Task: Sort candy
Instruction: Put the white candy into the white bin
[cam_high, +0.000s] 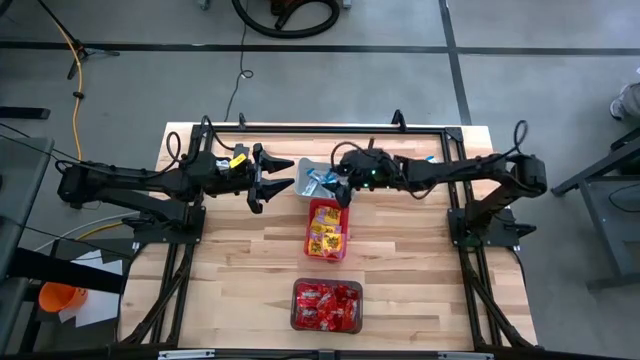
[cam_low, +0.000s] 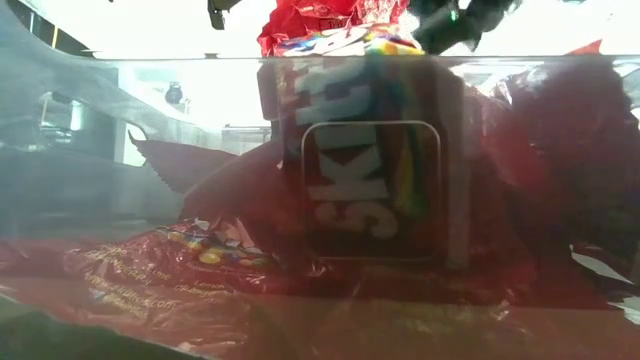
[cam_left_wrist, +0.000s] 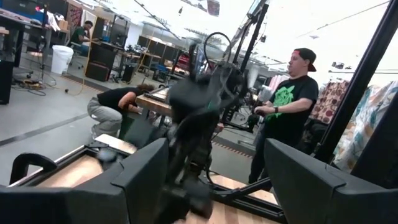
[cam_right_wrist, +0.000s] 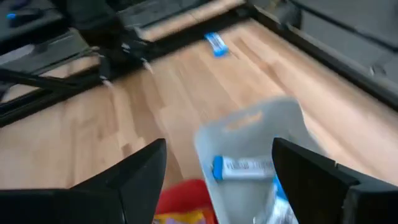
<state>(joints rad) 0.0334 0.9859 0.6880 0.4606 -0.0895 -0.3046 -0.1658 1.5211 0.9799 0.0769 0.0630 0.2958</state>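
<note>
Three bins stand in a row down the middle of the table. The grey bin (cam_high: 308, 176) holds blue-and-white candy (cam_right_wrist: 241, 167). The pink bin (cam_high: 327, 212) holds yellow and purple packets (cam_high: 326, 238). The dark bin (cam_high: 327, 324) is full of red packets (cam_low: 370, 180). My right gripper (cam_high: 343, 195) (cam_right_wrist: 217, 158) hangs open over the seam between the grey and pink bins, with nothing between its fingers. My left gripper (cam_high: 272, 185) (cam_left_wrist: 214, 155) hovers open just left of the grey bin, pointing toward the right arm.
One blue packet (cam_right_wrist: 216, 43) lies loose on the bare wood beyond the grey bin. A black frame rail (cam_high: 330, 128) runs along the far edge of the table. Beyond the table, one person (cam_left_wrist: 283, 118) stands and another crouches (cam_left_wrist: 115, 106).
</note>
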